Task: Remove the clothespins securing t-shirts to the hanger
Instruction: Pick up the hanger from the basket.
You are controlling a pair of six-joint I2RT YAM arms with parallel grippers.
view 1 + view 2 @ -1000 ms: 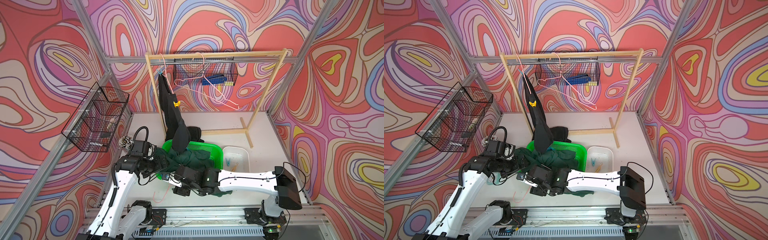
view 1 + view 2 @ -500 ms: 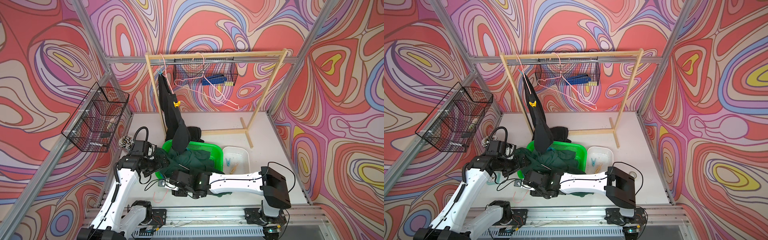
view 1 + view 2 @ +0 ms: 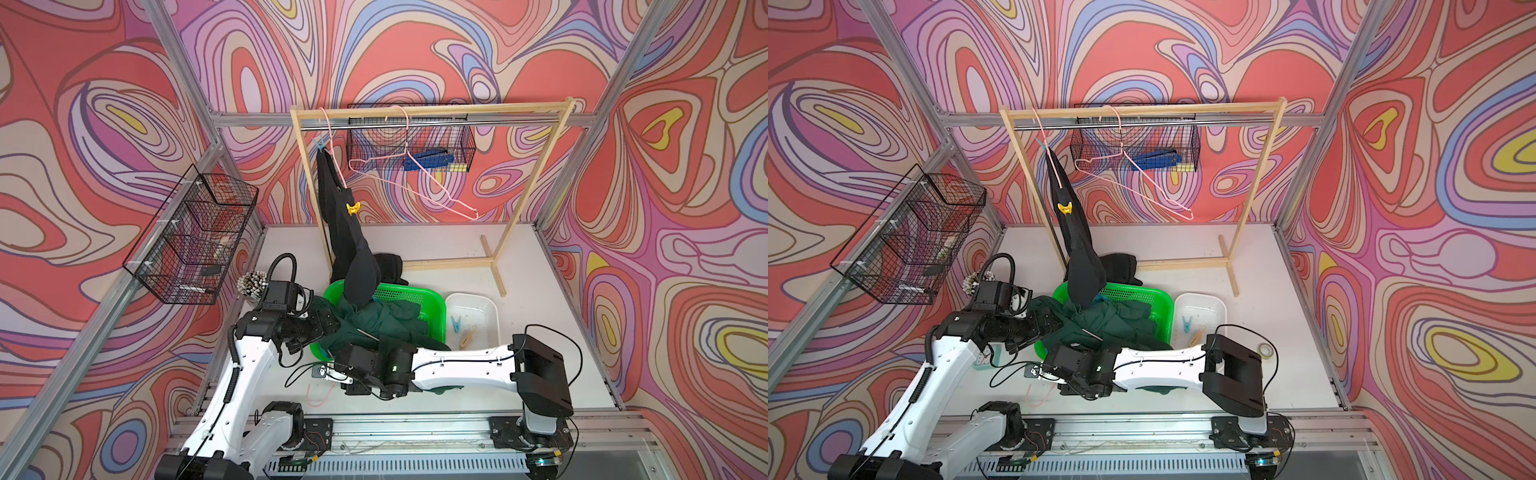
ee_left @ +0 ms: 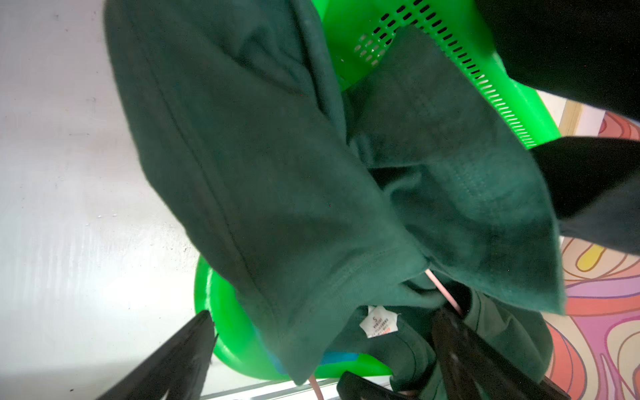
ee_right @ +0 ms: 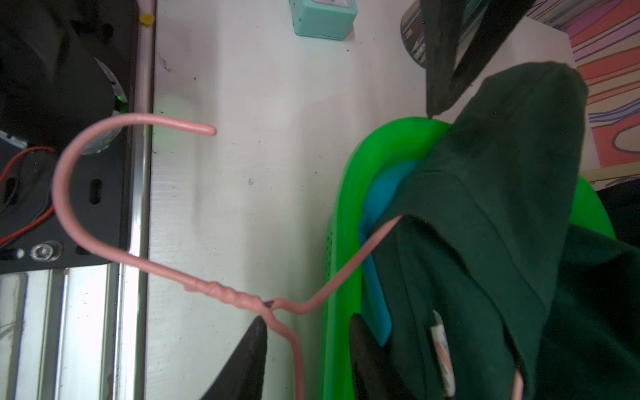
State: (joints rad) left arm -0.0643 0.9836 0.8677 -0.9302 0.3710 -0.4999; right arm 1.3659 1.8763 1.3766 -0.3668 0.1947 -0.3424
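Here, seen from its wrist camera, we find the right gripper (image 5: 308, 334) low over the white surface (image 5: 242, 173) just beside the green basket (image 5: 346, 194); its fingers (image 5: 252, 356) stand apart, one on each side of the pink hanger (image 5: 221, 289) just below the twisted neck, and we cannot tell whether either touches the wire; the hanger's hook lies out over the surface, while one arm of it runs into the dark green t-shirt (image 5: 485, 242), which is draped over the basket's rim on top of a turquoise t-shirt (image 5: 375, 249); the left gripper (image 4: 322, 332) hovers at the same heap with its fingers (image 4: 187, 353) spread wide, a fold of the dark green cloth and its white label lying between them; in both top views we see the black t-shirt (image 3: 347, 232) hanging from a second pink hanger (image 3: 337, 170) on the wooden rack (image 3: 432, 110), its lower end reaching down toward the basket; a yellow clothespin (image 3: 353, 209) is clipped partway down it and an upper light blue clothespin (image 3: 320, 144) near its top; a third pink hanger (image 3: 407, 137) hangs further along the rail; the white tray (image 3: 492, 307) just beside the basket holds a loose light blue clothespin (image 3: 456, 323) and a pale beige clothespin (image 3: 467, 338).
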